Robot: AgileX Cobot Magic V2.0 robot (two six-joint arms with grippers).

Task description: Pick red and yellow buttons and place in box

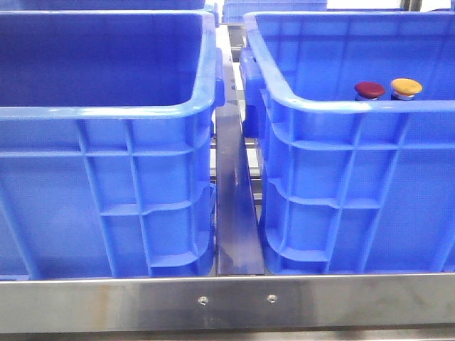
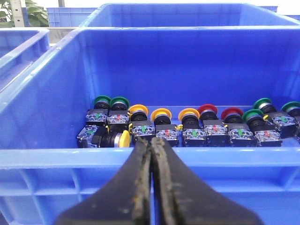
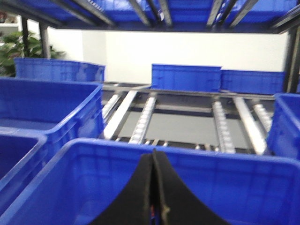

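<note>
In the front view a dark red button (image 1: 369, 89) and an orange-yellow button (image 1: 406, 87) show just over the near rim of the right blue box (image 1: 334, 106). Neither gripper shows there. In the left wrist view my left gripper (image 2: 151, 140) is shut and empty, just outside the near wall of a blue crate (image 2: 51, 157). That crate holds a row of red buttons (image 2: 207, 111), yellow buttons (image 2: 161, 114) and green buttons (image 2: 102, 101). In the right wrist view my right gripper (image 3: 153, 153) is shut, above another blue crate (image 3: 93, 146).
A second deep blue crate (image 1: 106, 114) stands at the left of the front view, with a metal rail (image 1: 234, 206) between the two. A steel bar (image 1: 227, 302) runs along the front. The right wrist view shows a roller conveyor (image 3: 187, 126) and more blue crates (image 3: 186, 77) behind.
</note>
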